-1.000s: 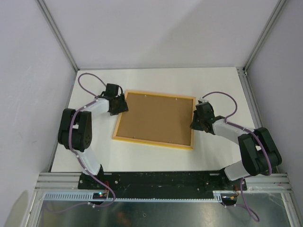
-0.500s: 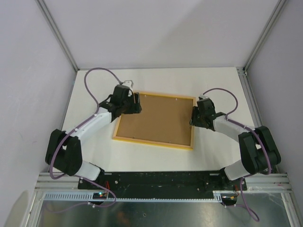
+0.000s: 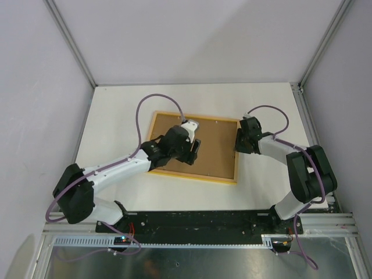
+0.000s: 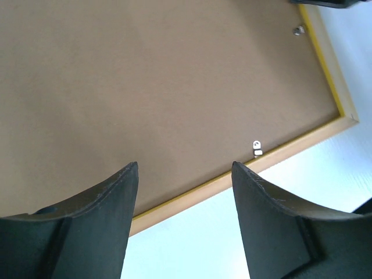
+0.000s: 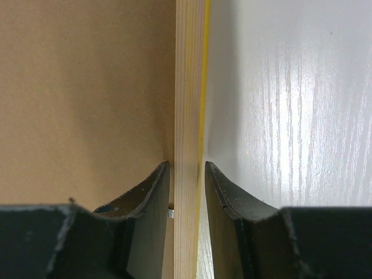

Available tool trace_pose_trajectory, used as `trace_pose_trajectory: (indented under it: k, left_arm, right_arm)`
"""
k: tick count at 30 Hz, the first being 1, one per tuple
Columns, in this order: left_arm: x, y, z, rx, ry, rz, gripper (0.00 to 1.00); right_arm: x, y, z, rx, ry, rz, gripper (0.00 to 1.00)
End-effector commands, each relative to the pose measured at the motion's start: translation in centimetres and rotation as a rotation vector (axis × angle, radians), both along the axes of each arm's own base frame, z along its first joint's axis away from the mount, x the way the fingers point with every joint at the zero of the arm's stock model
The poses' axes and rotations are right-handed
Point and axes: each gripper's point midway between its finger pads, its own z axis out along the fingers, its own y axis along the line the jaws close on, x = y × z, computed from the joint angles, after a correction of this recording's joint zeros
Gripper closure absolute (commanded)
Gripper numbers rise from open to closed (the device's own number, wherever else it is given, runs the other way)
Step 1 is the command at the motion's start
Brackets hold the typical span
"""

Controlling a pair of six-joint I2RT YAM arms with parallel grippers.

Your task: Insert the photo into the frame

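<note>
The right gripper's (image 5: pixel 187 168) two dark fingers (image 5: pixel 150 200) stood on either side of one rail of the frame (image 5: pixel 189 87), drawn in close, so that the rail lay between them, not yet gripped, one finger on the inner side by the brown backing board (image 5: pixel 81 87) and the other beside the yellow outer edge. The left gripper's (image 4: pixel 185 168) fingers (image 4: pixel 110 203) stood well apart with nothing between them, hanging above the backing board (image 4: pixel 145 75) near the frame's (image 4: pixel 290 149) near rail, where a small metal tab (image 4: pixel 256 148) sat at the board's edge. Seen from above, the left gripper (image 3: pixel 195 148) reached in over the near left part of the board (image 3: pixel 218 148), while the right gripper (image 3: pixel 239 141) met the frame's (image 3: pixel 203 178) right short rail about halfway along it. The frame lay flat and face down in the middle of the white table (image 3: pixel 122 110), pale wood back upward, with only a thin yellow line showing along its outer edges. Its long axis ran left to right across the table, turned slightly so that the right end lay a little nearer the arms' bases than the left end. The backing board filled the frame's opening and hid whatever lay under it.
</note>
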Motion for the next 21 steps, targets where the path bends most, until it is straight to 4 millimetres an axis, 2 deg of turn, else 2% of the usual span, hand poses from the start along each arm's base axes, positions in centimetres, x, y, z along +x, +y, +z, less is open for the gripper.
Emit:
trace_pose_trajectory:
  k: [1, 7, 11, 14, 17, 21]
  left_arm:
    - [-0.5, -1.2, 2.0, -0.002, -0.116, -0.073, 0.3]
    - [-2.4, -3.3, 1.1, 0.042, -0.167, -0.16, 0.29]
    - [-3.5, -5.1, 0.9, 0.079, -0.232, -0.217, 0.26]
    - [-5.0, -6.9, 1.3, 0.102, -0.31, -0.295, 0.19]
    - [-6.5, -8.2, 1.6, 0.148, -0.404, -0.361, 0.12]
    - [-7.9, -8.6, 0.3, 0.227, -0.469, -0.403, 0.08]
  right_arm:
    - [0.7, -0.6, 0.6, -0.034, -0.005, -0.014, 0.66]
    - [0.2, -0.3, -0.4, -0.039, 0.026, 0.002, 0.69]
    - [0.0, -0.1, -0.4, -0.04, 0.031, 0.015, 0.83]
    - [0.0, -0.1, 0.8, -0.046, 0.033, 0.018, 0.97]
    - [0.2, -0.5, 2.8, -0.064, 0.019, 0.021, 1.0]
    - [0.2, -0.7, 5.0, -0.076, 0.004, 0.025, 1.0]
